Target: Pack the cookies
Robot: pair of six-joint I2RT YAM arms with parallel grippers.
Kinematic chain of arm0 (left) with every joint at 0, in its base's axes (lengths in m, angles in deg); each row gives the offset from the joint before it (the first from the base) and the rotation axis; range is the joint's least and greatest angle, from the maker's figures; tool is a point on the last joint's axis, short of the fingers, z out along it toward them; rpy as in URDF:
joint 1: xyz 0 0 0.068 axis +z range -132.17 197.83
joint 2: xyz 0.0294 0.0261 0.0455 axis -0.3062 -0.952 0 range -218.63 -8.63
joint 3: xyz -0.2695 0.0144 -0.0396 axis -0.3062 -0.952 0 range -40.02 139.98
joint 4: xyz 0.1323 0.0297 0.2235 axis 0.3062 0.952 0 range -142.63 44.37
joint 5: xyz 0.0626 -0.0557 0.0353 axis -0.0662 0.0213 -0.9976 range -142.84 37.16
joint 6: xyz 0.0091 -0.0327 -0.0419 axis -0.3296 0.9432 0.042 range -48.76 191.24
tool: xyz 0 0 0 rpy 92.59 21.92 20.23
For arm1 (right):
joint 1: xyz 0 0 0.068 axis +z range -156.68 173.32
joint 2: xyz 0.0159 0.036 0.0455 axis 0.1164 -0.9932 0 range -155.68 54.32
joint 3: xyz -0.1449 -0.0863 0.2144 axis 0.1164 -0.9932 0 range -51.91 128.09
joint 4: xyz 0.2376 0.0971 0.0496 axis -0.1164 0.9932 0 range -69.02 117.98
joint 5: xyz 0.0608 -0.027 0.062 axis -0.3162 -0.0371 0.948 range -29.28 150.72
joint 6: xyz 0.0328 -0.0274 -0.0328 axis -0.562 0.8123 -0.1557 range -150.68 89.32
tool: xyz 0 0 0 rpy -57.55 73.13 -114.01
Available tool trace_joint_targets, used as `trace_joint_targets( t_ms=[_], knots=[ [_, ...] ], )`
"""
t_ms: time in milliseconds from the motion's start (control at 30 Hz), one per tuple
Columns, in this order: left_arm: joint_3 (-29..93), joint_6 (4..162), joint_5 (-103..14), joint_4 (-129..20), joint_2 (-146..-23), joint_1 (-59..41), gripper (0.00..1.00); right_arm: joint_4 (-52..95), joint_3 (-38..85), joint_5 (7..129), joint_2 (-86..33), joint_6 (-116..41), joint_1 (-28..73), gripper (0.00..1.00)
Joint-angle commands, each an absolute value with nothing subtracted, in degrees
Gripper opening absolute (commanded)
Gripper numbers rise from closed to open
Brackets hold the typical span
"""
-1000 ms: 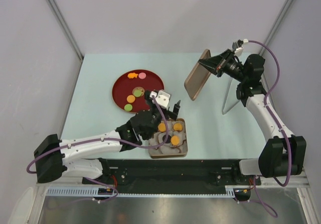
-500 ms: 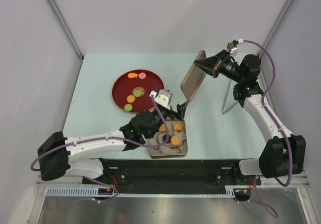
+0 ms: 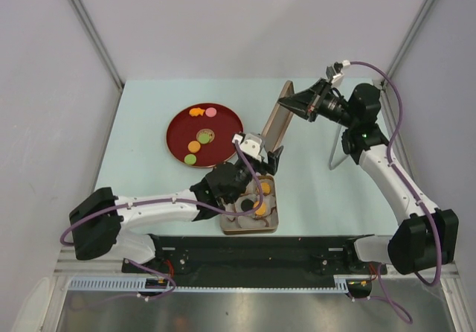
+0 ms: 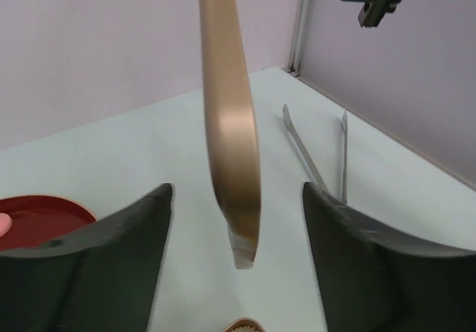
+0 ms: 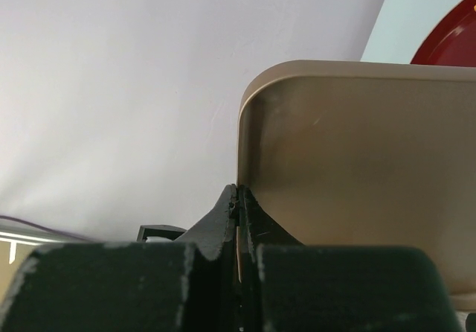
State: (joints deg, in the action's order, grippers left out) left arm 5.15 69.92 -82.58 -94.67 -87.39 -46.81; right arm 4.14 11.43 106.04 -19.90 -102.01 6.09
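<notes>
Lid (image 5: 357, 161) hangs pinched in the right gripper (image 5: 239, 198). Left gripper (image 3: 269, 157) stands wide, empty, around the lid's lower end.

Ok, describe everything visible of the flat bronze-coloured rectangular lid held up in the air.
The flat bronze-coloured lid is thin, with rounded corners and a shallow rim, matte and metallic-looking. It hangs above the pale table, steeply tilted, one corner lowest. The right gripper is shut on its upper rim; nothing else visibly touches it.

cookies (image 3: 194, 147): flat discs | five orange/pink/green on plate (image 3: 178, 127), far left | three orange in near box (image 3: 249, 228)
</notes>
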Motion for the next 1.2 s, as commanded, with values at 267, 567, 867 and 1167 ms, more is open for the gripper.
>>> trace_joint_targets(
  t_ms=[267, 567, 867, 1167],
  knots=[
    [6.48, 67.64, -82.98, -99.65, -86.41, -46.86, 0.24, 6.12, 12.08, 105.89, -16.52, -99.24, 6.15, 0.00],
    [6.21, 65.36, -83.69, -99.56, -85.36, -46.86, 0.00, 7.09, 12.08, 106.51, -15.91, -98.36, 5.36, 0.26],
    [6.38, 58.08, -86.94, -98.77, -83.07, -46.86, 0.00, 18.39, 12.08, 106.69, -13.36, -92.57, 1.32, 0.80],
    [6.92, 28.65, -93.08, -107.01, -87.10, -49.22, 0.00, 42.92, 13.56, 97.64, -10.72, -76.58, -1.94, 0.84]
  ],
)
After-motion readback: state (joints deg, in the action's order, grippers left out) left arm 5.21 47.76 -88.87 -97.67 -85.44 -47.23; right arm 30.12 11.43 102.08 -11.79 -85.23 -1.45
